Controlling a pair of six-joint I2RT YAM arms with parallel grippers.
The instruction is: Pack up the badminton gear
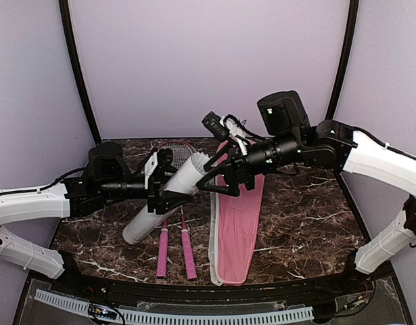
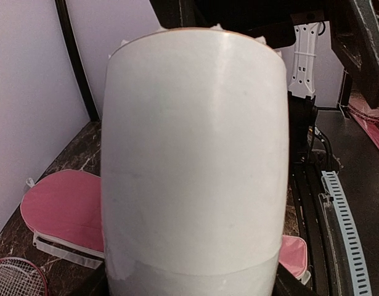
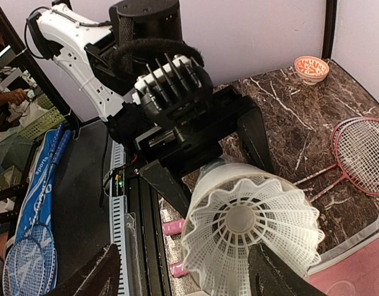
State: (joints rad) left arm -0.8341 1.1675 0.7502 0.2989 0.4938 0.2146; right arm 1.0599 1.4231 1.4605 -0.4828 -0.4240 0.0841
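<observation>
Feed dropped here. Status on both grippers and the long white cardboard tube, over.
Left gripper shut on long white cardboard tube, tilted. Right gripper open at its mouth. White plastic shuttlecock sitting in mouth. Nothing blocking.

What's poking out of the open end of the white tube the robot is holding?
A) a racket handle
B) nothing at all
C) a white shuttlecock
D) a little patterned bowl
C: the right wrist view shows a white shuttlecock sitting skirt-out in the mouth of the tube, which the left claw grips.
</observation>
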